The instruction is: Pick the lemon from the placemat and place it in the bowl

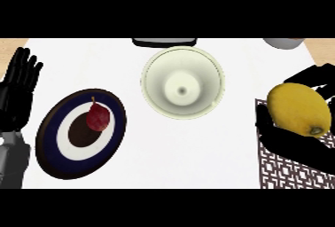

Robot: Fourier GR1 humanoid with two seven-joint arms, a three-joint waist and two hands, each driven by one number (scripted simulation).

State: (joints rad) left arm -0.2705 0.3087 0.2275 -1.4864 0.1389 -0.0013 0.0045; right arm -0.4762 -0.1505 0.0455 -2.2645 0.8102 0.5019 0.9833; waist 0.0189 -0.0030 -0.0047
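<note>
Right robot hand (294, 142): curled round the lemon (300, 108), black fingers showing above and below the fruit, so it has hold of it.
Lemon: in the right robot hand's grasp at the right edge of the view, over the patterned placemat (294, 173); whether it is lifted off the mat I cannot tell.
Left robot hand (18, 84): resting at the left edge, fingers straight and up, holding nothing.
Bowl (184, 83): pale, with nothing in it, on the white tabletop (189, 155), to the left of the lemon and apart from it.
Plate (79, 133): dark-rimmed, left of the bowl, carrying a small red fruit (98, 117); not part of the task.
Step in hand: likely the carry from placemat to bowl.
Doing it well: raise the lemon above the bowl's rim height before travelling left, so the fingers do not knock the rim.
Release: centre the fruit over the bowl's hollow, lower it, then open; a high let-go could make it bounce out.
</note>
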